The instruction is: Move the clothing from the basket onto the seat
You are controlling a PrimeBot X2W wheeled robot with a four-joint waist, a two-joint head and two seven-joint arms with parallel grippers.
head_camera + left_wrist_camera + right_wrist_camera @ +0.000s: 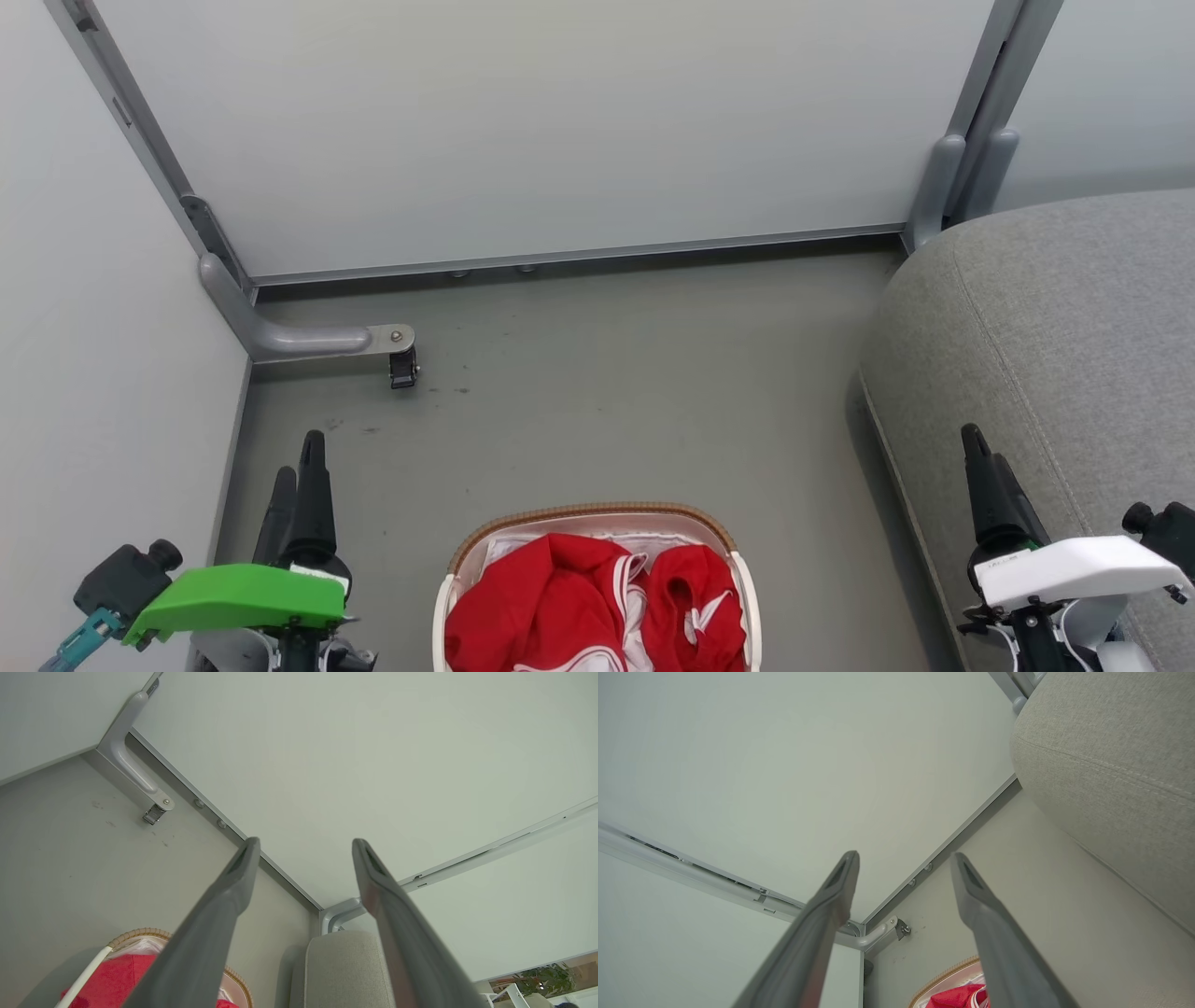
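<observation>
- No garment is lifted yet: the clothing [597,607] is seen heaped in the basket [597,511], on the floor left of the seat [1074,327].
- The left gripper [304,841] and right gripper [904,855] are held spread wide and empty, flanking the basket, well apart from the clothing.
- A reach down into the red heap is judged to be called for next.
</observation>
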